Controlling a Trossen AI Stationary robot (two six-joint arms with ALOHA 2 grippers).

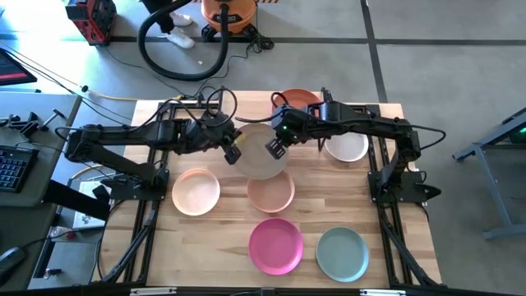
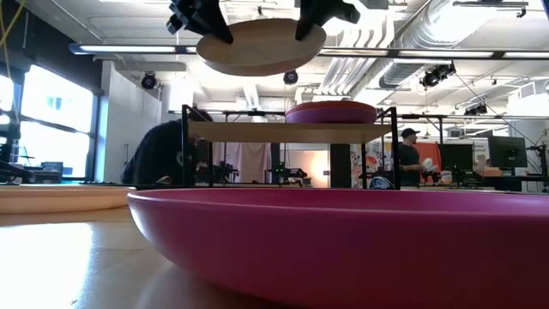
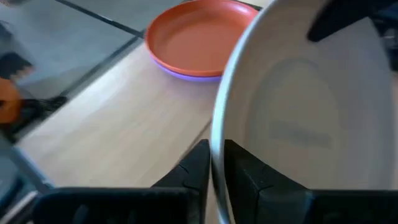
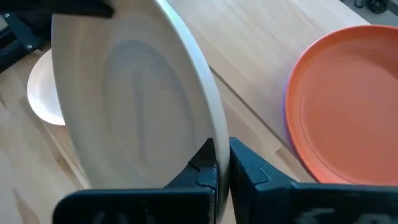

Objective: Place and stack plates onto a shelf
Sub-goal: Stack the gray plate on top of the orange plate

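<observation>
Both grippers hold a pale beige plate in the air, higher than the shelf as the low view shows. My left gripper is shut on the plate's left rim. My right gripper is shut on its right rim. On the shelf, a terracotta plate lies on a purple plate. Both also show in the left wrist view; its board lies below the held plate. My left gripper pinches the plate's rim between its two fingers, one over the inner face and one under it. It comes in from the table's left. The plate is lifted clear and about level. My right gripper pinches the opposite rim between its two fingers, one above and one below. It comes in from the table's right. The plate hangs clear between the two grippers.
On the table lie a white plate at the right, a cream plate at the left, a tan-pink plate in the middle, and a magenta plate and a pale teal plate near the front edge. People show beyond the table.
</observation>
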